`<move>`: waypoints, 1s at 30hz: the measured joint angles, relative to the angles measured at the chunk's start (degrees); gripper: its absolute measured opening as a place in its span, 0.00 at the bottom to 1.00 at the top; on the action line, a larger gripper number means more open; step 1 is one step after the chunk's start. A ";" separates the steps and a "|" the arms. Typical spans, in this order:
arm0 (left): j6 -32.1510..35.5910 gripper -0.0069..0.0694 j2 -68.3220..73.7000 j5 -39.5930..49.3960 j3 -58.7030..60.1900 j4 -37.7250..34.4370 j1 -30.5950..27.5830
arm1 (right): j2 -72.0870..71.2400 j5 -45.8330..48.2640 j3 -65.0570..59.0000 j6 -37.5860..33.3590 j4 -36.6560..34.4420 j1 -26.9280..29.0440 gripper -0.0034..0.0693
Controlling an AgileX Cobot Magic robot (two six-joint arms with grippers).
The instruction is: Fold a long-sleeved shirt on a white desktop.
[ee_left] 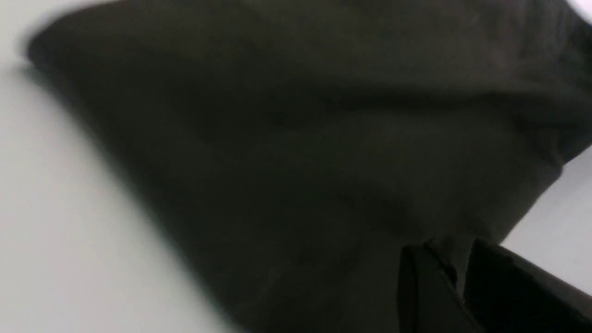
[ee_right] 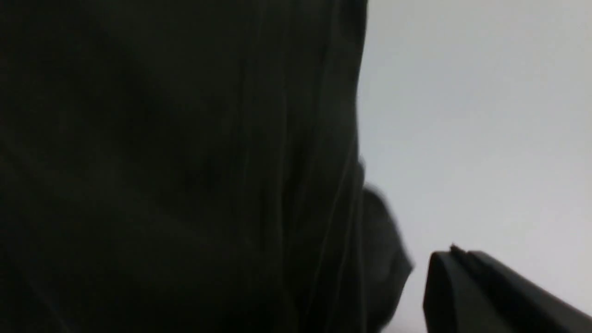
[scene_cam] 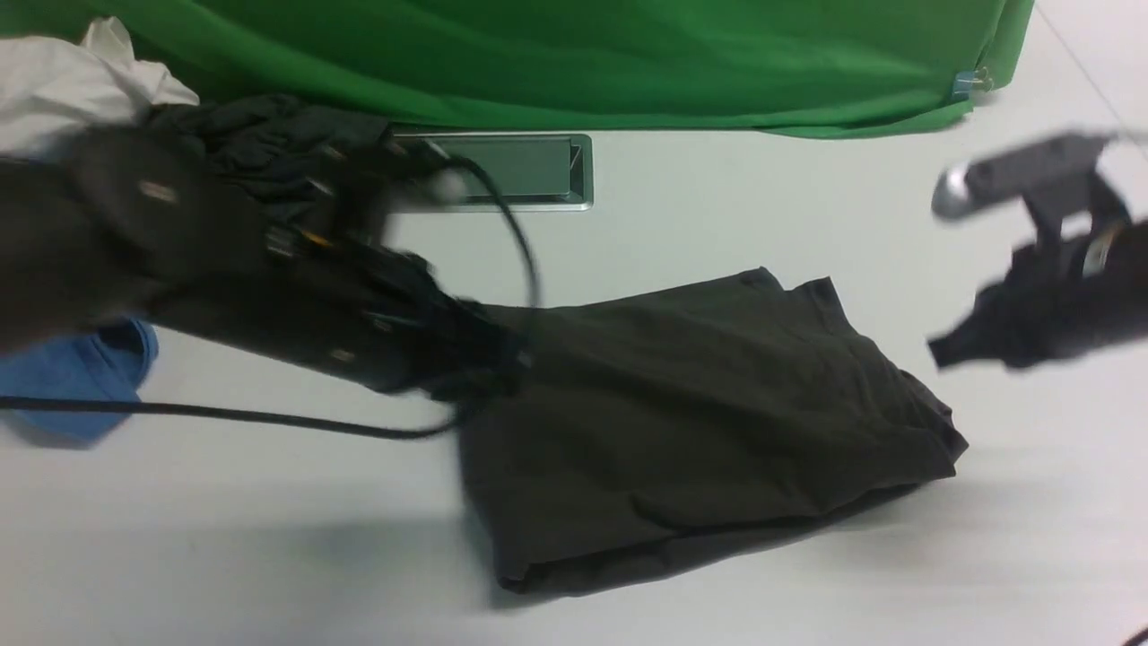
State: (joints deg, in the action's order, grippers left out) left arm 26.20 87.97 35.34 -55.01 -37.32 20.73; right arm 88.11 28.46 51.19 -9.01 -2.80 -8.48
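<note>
The long-sleeved shirt (scene_cam: pixel 700 422) lies folded into a thick dark brownish-black rectangle in the middle of the white desktop (scene_cam: pixel 807 224). My left gripper (scene_cam: pixel 489 359) sits at the shirt's left edge. In the left wrist view its fingers (ee_left: pixel 428 277) stand partly open, with the shirt (ee_left: pixel 300 152) beyond them. My right gripper (scene_cam: pixel 940 350) hovers off the shirt's right side, blurred and shut with nothing in it. In the right wrist view its tips (ee_right: pixel 455 253) are over bare table beside the shirt's edge (ee_right: pixel 185 162).
A metal-framed hatch (scene_cam: pixel 529 170) sits at the back, below the green backdrop (scene_cam: pixel 574 63). At the far left lie a charcoal garment (scene_cam: pixel 260 144), a white cloth (scene_cam: pixel 63 81) and a blue shirt (scene_cam: pixel 81 372). A black cable (scene_cam: pixel 224 414) runs across the table from the left.
</note>
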 joint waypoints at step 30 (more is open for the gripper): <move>-23.75 0.30 12.48 1.37 -0.98 32.77 4.51 | 1.65 -0.23 -1.58 3.72 -0.05 0.69 0.09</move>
State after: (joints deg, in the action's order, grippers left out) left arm 2.45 100.46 36.71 -55.99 -4.54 25.25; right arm 89.77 28.23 49.61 -5.29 -2.86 -7.79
